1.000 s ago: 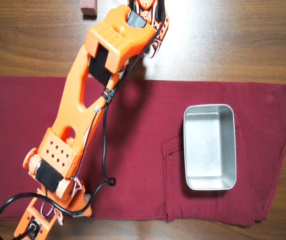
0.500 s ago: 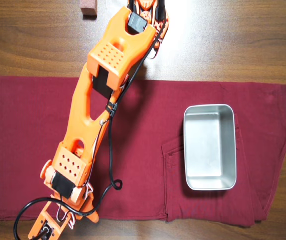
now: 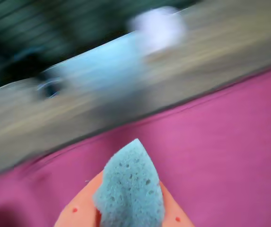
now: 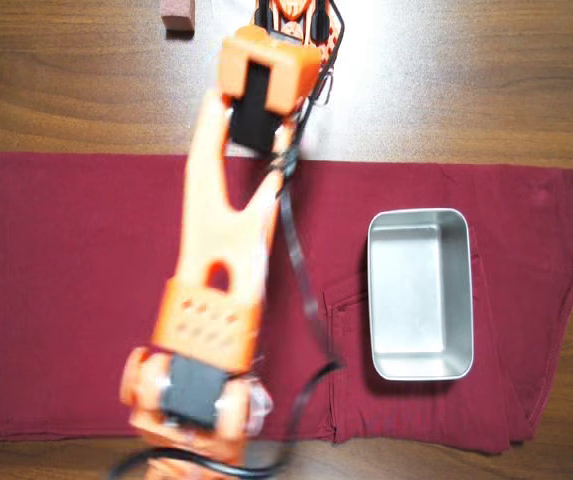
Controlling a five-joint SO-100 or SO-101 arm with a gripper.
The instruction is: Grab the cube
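Note:
In the wrist view the cube (image 3: 128, 175) is a small pale blue-grey, pitted foam block. It sits between the two orange fingers (image 3: 78, 210) of my gripper (image 3: 128, 208), which is shut on it. Pink-red cloth (image 3: 220, 142) lies behind it. The wrist picture is smeared by motion, so I cannot tell the cube's height above the cloth. In the overhead view the orange arm (image 4: 228, 230) reaches over the dark red cloth (image 4: 76, 280) toward the lower left. There the wrist (image 4: 191, 395) covers the gripper and the cube.
An empty metal tray (image 4: 376, 300) stands on the right part of the cloth in the overhead view. A reddish-brown block (image 4: 177, 17) lies on the wooden table (image 4: 486, 80) at the top edge, beside the arm's base. A black cable (image 4: 301, 290) trails over the cloth.

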